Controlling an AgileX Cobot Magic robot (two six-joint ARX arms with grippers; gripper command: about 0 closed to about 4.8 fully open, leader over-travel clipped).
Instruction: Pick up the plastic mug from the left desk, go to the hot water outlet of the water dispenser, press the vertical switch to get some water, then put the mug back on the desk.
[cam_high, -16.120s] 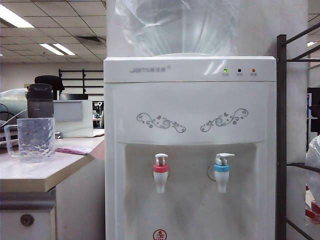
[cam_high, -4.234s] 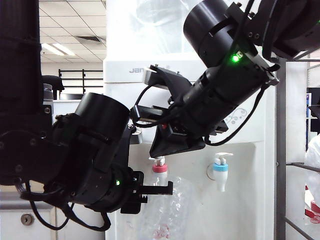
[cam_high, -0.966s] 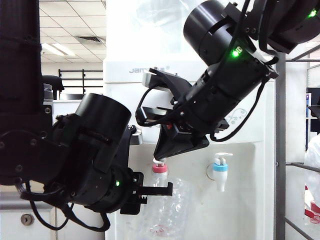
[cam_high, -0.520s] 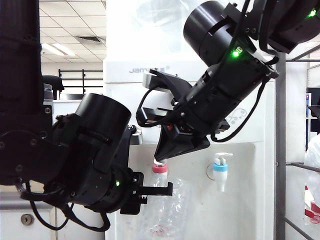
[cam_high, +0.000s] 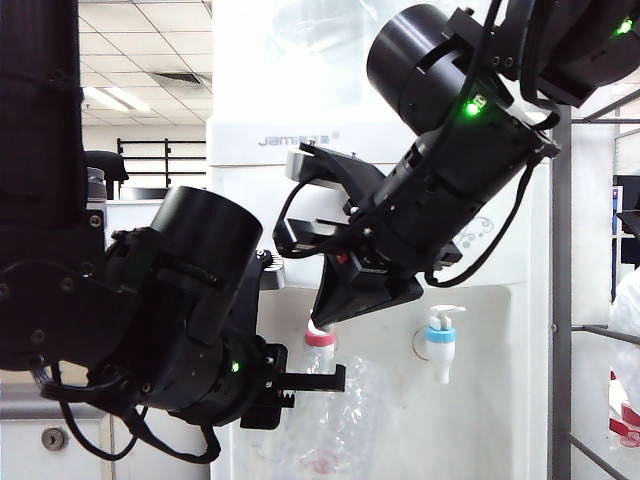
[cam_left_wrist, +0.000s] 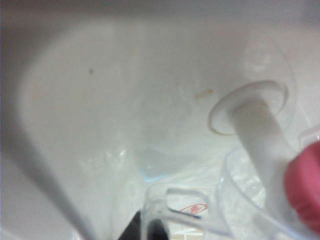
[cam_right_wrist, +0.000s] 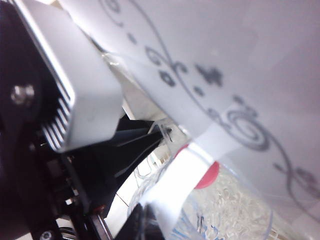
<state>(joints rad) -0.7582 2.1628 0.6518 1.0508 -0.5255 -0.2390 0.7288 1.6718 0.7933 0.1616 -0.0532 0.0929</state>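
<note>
- Risk: the right gripper (cam_high: 318, 328), fingers pinched together and empty, bears on the switch (cam_high: 316, 327) of the red-collared tap (cam_high: 320, 340); a slip sideways could cut the flow or send hot water past the rim.
- The left gripper (cam_high: 325, 378), clamped narrow on the mug (cam_high: 335, 420), holds it under the nozzle.
- The mug is clear, dimpled plastic; its water level cannot be judged.

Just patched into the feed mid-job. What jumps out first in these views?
Two big black arms fill the exterior view in front of the white water dispenser. The right hand, shut, bears on the vertical switch above the red-collared hot water outlet. Below that tap, the left hand is shut on the clear plastic mug.
</note>
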